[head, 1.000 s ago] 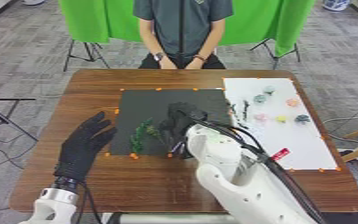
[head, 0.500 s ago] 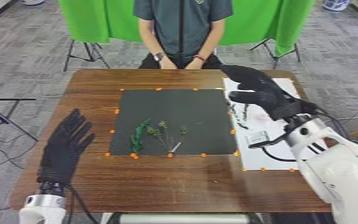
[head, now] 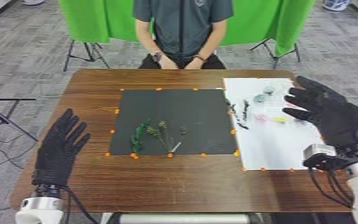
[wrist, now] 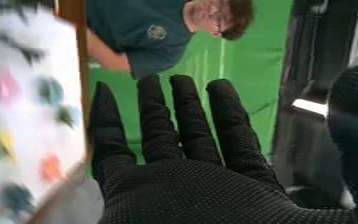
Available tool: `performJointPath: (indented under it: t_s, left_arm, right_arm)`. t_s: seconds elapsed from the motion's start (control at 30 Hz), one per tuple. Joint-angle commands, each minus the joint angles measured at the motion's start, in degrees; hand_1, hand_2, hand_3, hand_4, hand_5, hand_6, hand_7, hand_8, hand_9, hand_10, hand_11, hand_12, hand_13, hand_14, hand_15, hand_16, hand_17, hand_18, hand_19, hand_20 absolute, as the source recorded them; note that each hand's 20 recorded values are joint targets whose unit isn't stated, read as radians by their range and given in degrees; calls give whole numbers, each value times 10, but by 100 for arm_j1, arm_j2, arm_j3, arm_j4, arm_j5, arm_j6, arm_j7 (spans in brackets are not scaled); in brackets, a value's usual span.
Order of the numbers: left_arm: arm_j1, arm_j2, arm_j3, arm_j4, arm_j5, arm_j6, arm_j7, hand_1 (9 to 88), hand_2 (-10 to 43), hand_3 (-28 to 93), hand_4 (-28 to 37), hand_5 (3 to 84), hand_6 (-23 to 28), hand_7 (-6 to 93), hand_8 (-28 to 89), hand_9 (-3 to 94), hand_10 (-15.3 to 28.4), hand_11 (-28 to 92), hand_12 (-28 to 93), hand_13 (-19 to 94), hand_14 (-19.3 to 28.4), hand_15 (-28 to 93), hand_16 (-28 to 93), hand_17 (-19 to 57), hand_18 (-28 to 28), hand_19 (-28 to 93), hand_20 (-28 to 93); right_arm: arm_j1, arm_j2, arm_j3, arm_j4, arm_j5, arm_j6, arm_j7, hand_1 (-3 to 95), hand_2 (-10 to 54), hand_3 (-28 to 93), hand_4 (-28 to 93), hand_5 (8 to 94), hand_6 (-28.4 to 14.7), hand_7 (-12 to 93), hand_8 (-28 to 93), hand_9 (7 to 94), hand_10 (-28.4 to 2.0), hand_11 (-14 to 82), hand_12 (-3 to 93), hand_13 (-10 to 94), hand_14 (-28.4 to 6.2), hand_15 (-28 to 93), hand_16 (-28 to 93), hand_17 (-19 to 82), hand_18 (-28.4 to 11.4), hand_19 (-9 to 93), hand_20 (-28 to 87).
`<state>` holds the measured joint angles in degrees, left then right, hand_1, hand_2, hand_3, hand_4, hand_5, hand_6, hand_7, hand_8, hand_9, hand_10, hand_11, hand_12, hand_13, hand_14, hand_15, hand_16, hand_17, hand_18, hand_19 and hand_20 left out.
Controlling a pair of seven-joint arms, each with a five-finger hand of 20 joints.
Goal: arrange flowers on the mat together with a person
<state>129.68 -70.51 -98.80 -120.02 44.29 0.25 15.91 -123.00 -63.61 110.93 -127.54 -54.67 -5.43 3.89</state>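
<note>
In the head view, my right hand [head: 333,116] is over the right edge of the white sheet [head: 278,145], fingers spread and holding nothing. The right wrist view shows the same right hand [wrist: 189,190] with straight fingers. My left hand [head: 62,147] is open, left of the dark mat [head: 171,112]. On the mat's lower left lie a leafy green sprig [head: 138,136] and several thin stems [head: 164,135]. Dark sprigs [head: 239,112] lie along the sheet's left side. Pale blue-green flowers [head: 262,96], a pink flower [head: 262,118] and a yellow flower [head: 280,120] lie on the sheet.
A person sits across the brown table [head: 91,100], hands together at its far edge, touching none of the flowers. Orange tape pieces mark the edges of the mat and sheet. In the right wrist view, an orange flower [wrist: 51,167] also lies on the sheet.
My right hand has left the mat's lower part, crossed over the sheet and moved farther right. Stems it covered on the mat are uncovered. My left hand has shifted slightly left.
</note>
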Motion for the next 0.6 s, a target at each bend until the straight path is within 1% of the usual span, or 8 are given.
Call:
performJointPath:
  t_s: [0.03, 0.13, 0.23, 0.27, 0.3, 0.4, 0.5, 0.6]
  left_arm:
    - [-13, -98, 52, 49, -232, -90, -36, 285, -34, 675, -251, 251, 16, 198, -102, 173, 93, 154, 172, 162, 107, 129, 88, -110, 199, 392, 110]
    - [-105, -161, 79, 67, -411, -240, -115, 284, -32, 674, -249, 253, 16, 198, -101, 176, 95, 156, 172, 166, 109, 139, 87, -109, 198, 394, 112]
    - [-135, -160, 80, 87, -295, -281, -202, 284, -32, 673, -249, 254, 17, 199, -102, 177, 96, 159, 172, 167, 110, 145, 84, -108, 199, 396, 113]
    - [-149, -157, 80, 94, -295, -276, -212, 284, -32, 673, -249, 254, 18, 199, -102, 177, 96, 160, 171, 167, 110, 146, 83, -108, 199, 396, 114]
    - [-147, -154, 92, 91, -316, -247, -180, 284, -32, 673, -249, 254, 18, 200, -102, 177, 97, 160, 171, 167, 111, 148, 82, -108, 199, 397, 114]
    - [-153, -163, 73, 93, -275, -274, -192, 284, -31, 673, -248, 255, 18, 199, -102, 178, 97, 161, 170, 168, 113, 154, 80, -107, 199, 397, 114]
    - [-135, -159, 67, 89, -289, -278, -204, 285, -32, 673, -247, 256, 18, 199, -103, 179, 98, 161, 169, 170, 112, 158, 77, -106, 199, 400, 115]
    - [-171, -158, 83, 123, -292, -309, -236, 286, -31, 671, -248, 256, 19, 198, -102, 180, 98, 162, 169, 171, 113, 161, 75, -106, 199, 400, 114]
  right_arm:
    - [61, -229, -74, 11, -376, -111, -6, 144, -41, 830, -235, 321, -54, 128, -75, 342, -142, 88, 242, 296, -134, 82, 353, 35, -239, 403, 234]
    - [11, -257, -44, 1, -382, -72, 4, 145, -41, 832, -236, 323, -56, 130, -77, 343, -142, 94, 240, 298, -133, 99, 346, 36, -235, 406, 235]
    - [23, -280, -77, 16, -398, -40, -38, 145, -40, 832, -237, 327, -58, 130, -79, 346, -143, 98, 239, 299, -133, 108, 339, 37, -233, 409, 238]
    - [28, -303, -77, 19, -396, -61, -25, 145, -40, 832, -237, 328, -59, 130, -80, 348, -143, 100, 239, 299, -133, 111, 338, 37, -233, 412, 239]
    - [25, -313, -91, 24, -399, -59, -26, 145, -39, 832, -237, 328, -60, 130, -80, 349, -143, 101, 238, 299, -133, 114, 336, 36, -233, 415, 241]
    - [41, -325, -95, 32, -393, -125, 53, 146, -39, 832, -238, 329, -60, 130, -80, 351, -143, 104, 236, 300, -132, 122, 331, 36, -233, 418, 243]
    - [60, -317, -95, 37, -417, -160, 89, 145, -37, 833, -238, 333, -63, 129, -80, 352, -143, 106, 234, 300, -134, 129, 326, 35, -233, 421, 244]
    - [65, -299, -93, 40, -419, -128, 74, 145, -36, 832, -238, 336, -64, 127, -80, 353, -143, 106, 232, 300, -134, 135, 321, 36, -233, 421, 244]
